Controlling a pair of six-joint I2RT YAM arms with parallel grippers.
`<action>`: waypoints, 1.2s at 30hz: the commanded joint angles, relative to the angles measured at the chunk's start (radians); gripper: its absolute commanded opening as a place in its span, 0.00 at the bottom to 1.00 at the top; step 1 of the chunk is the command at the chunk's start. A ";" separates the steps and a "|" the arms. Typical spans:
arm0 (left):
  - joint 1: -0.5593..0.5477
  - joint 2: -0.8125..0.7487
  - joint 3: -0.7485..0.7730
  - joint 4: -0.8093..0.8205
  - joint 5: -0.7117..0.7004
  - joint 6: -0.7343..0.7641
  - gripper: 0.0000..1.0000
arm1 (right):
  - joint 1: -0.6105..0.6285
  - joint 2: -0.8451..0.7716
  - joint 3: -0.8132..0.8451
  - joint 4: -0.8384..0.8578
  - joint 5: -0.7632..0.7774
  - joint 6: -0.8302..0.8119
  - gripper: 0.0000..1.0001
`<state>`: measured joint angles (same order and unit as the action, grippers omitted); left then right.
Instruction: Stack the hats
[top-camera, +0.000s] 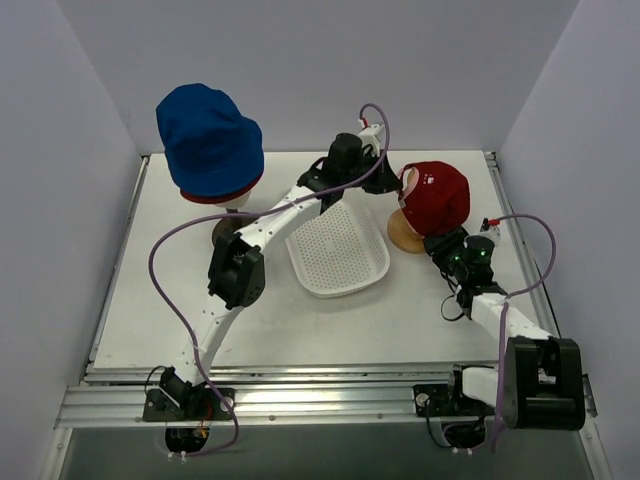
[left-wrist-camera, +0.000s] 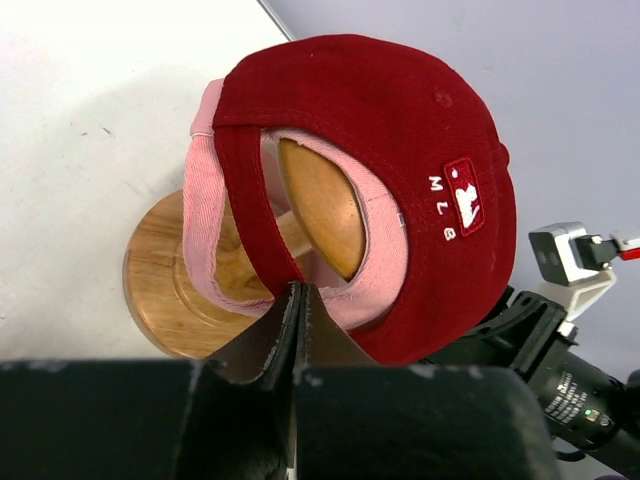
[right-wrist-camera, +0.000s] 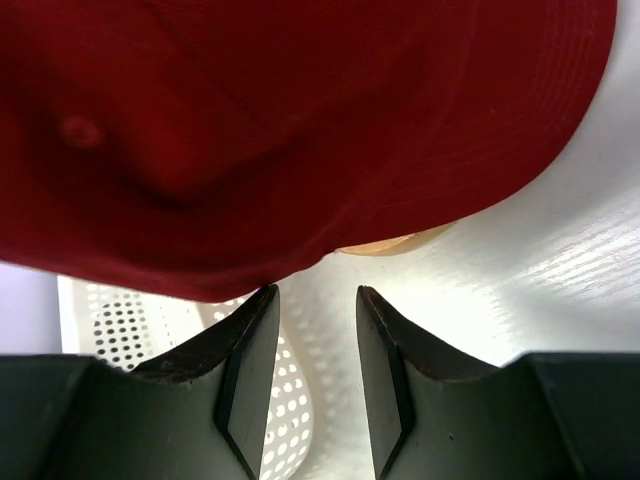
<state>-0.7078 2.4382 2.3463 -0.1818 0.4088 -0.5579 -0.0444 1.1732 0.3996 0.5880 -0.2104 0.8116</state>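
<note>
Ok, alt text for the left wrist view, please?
A red peaked cap sits over a pink cap on a wooden head stand. The left gripper, shut, meets the red cap's back strap.

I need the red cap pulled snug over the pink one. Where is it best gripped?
Pinch the rear strap of the red cap, coming from behind and below: that thin band arches free at the back, while the crown hugs the pink cap.

white "MLB" lettering (left-wrist-camera: 441, 208), on red peaked cap (left-wrist-camera: 370, 110)
</note>
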 joint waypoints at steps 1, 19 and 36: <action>-0.005 -0.001 0.064 0.010 -0.025 0.000 0.02 | 0.006 0.038 -0.005 0.114 0.034 0.011 0.32; -0.025 0.008 0.094 -0.001 -0.053 0.004 0.02 | 0.080 0.134 -0.149 0.493 0.134 0.149 0.00; -0.028 -0.042 0.038 -0.004 -0.065 0.013 0.03 | 0.113 0.322 -0.220 0.874 0.292 0.239 0.00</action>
<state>-0.7315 2.4397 2.3844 -0.2020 0.3527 -0.5564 0.0608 1.4883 0.1898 1.2694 -0.0013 1.0405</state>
